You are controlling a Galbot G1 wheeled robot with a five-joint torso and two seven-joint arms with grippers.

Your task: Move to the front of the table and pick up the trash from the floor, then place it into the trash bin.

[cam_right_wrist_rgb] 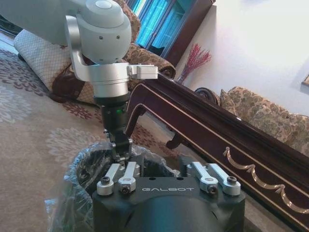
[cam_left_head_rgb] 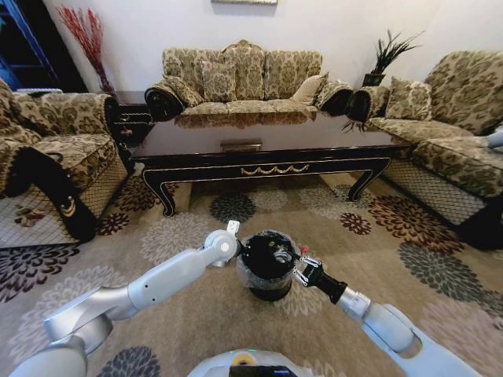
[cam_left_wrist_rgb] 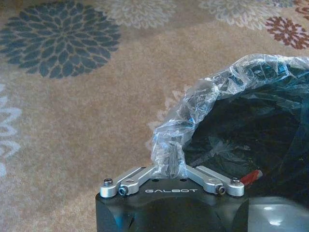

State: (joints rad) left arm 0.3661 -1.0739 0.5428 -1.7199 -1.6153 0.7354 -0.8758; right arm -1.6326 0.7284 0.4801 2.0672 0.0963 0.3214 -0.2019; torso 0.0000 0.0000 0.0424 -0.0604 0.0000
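The left pincer (cam_left_wrist_rgb: pixel 170 166) is closed on the plastic liner (cam_left_wrist_rgb: pixel 193 116) at the rim of the trash bin (cam_left_head_rgb: pixel 268 265). The right pincer (cam_left_head_rgb: pixel 300 265) sits open at the bin's opposite rim. The table (cam_left_head_rgb: pixel 259 141) stands beyond the bin. Pulling could tear the liner or tip the bin.

- Room evenly bright; soft light, faint shadows under the table (cam_left_head_rgb: pixel 259 141).
- Glossy tabletop mirrors far sofa (cam_left_head_rgb: pixel 240 75) w/ pale glare.
- Head view bows strongly at edges, arms stretched.
- Bin liner (cam_left_wrist_rgb: pixel 193 116) glints; near gripper housing soft, slightly out of focus in both wrist views.
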